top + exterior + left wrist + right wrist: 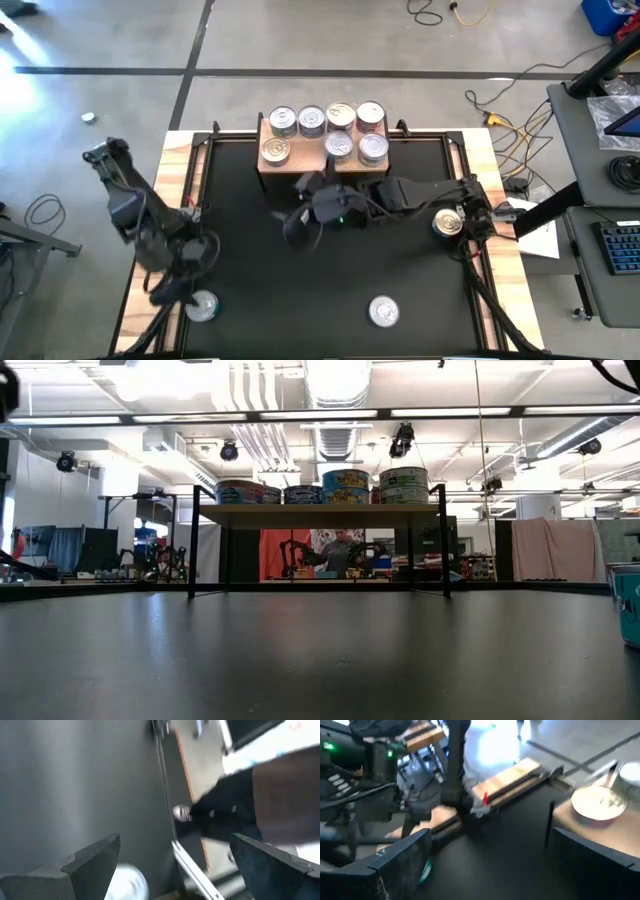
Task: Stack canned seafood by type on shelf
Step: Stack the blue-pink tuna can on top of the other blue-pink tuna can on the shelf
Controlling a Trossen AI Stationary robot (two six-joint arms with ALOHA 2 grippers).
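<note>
At the far edge of the black mat stands the shelf, a light-wood board on thin black legs, its long axis running left to right across the table. Seven tins sit on it, lids up: four in a back row and three in front, one at the left and two side by side at the right. In the low view their side labels show blue, yellow and green bands, but no brand or word can be read.

Three more tins lie flat on the mat, well apart: one near the front left corner, one near the front edge right of centre, and one at the right edge.

The left gripper hovers just beside the front-left tin, its fingers spread wide with nothing between them; that tin shows blurred beside one finger. The right gripper hangs over the mat just in front of the shelf, fingers apart and empty.
</note>
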